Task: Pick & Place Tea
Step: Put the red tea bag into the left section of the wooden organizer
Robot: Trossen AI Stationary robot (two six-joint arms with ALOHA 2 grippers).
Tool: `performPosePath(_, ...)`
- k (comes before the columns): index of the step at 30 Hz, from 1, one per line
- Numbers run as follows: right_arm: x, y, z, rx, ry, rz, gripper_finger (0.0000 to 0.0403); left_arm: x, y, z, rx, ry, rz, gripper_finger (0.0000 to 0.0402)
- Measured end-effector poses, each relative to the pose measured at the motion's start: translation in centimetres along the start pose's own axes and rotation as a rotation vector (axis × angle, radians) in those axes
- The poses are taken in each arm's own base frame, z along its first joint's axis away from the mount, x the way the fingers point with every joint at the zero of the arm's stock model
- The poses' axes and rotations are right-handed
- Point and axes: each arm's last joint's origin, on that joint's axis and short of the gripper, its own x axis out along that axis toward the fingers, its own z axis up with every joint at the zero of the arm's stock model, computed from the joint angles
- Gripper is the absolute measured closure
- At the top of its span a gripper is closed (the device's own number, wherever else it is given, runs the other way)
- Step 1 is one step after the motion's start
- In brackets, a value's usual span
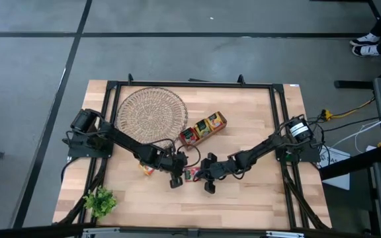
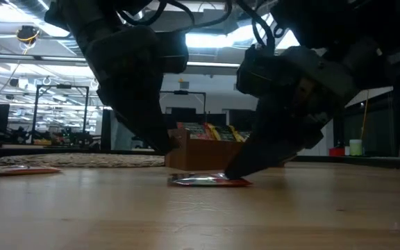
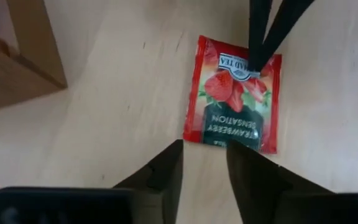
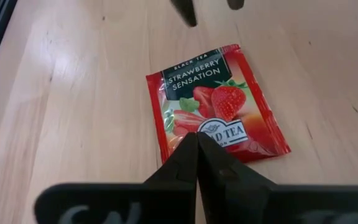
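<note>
Red strawberry tea sachet lies flat on the bench, lower centre of the high view, right gripper fingers closed tip-down on its edge, left gripper fingers narrowly apart beside it; light, thin, slippery, best pinched by an edge.

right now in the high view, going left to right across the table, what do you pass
plant sprig → wicker dish → left hand → red tea sachet → right hand
</note>
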Motion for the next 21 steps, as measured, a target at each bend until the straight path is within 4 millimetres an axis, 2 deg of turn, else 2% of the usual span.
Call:
performPosePath(7,0.1,-0.1,-0.1,-0.004,0.007,-0.007,0.0399,0.0,0.0,-0.1,-0.125,0.019,-0.012,0.0236)
performPosePath(12,0.1,-0.1,-0.2,-0.007,0.012,-0.01,0.0396,0.6,1.2,-0.5,-0.221,0.037,-0.029,0.0209)
performPosePath(17,0.1,-0.2,-0.3,-0.015,0.014,-0.01,0.0399,1.2,2.1,-0.7,-0.221,0.001,-0.07,0.019)
performPosePath(21,0.1,-0.1,-0.2,-0.03,0.003,-0.004,0.0397,1.5,1.9,-0.6,-0.183,-0.03,-0.117,0.0186)
